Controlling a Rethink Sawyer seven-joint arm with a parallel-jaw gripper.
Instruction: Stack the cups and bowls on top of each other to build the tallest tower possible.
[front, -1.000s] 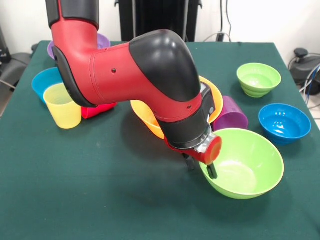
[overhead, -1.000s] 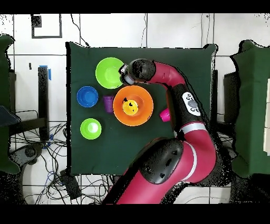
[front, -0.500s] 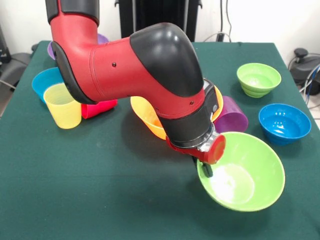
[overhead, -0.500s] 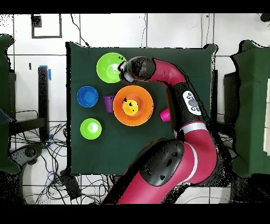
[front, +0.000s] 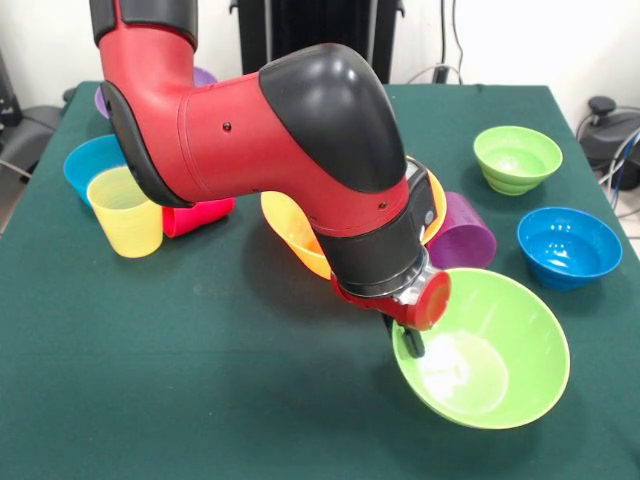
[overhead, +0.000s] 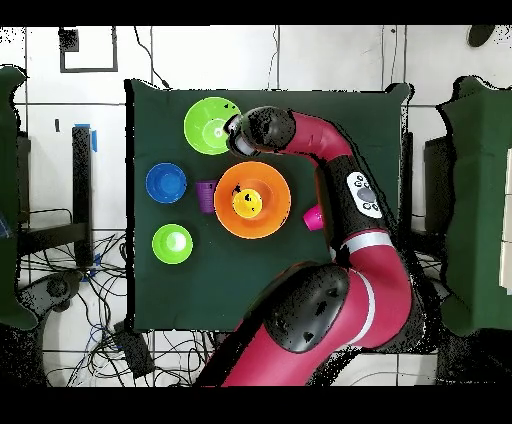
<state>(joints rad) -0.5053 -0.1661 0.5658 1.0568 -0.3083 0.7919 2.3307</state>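
From the left in the front view, a blue bowl (front: 88, 160) and a pale yellow cup (front: 125, 211) stand near the bench (front: 180, 380) edge, with a red-pink cup (front: 197, 215) lying just behind the arm. The red and black arm (front: 270, 150) sweeps down and rightward, its wrist bent low in front of the large orange bowl (front: 292, 235). The tool (front: 412, 337) grips the left rim of the large lime green bowl (front: 490, 350), which hangs tilted. A purple cup (front: 462, 230) lies on its side beside the orange bowl; a small blue bowl (front: 568, 246) and small lime green bowl (front: 517, 157) sit well apart at right. Only the overhead view shows a yellow-orange cup (overhead: 246, 203) inside the orange bowl.
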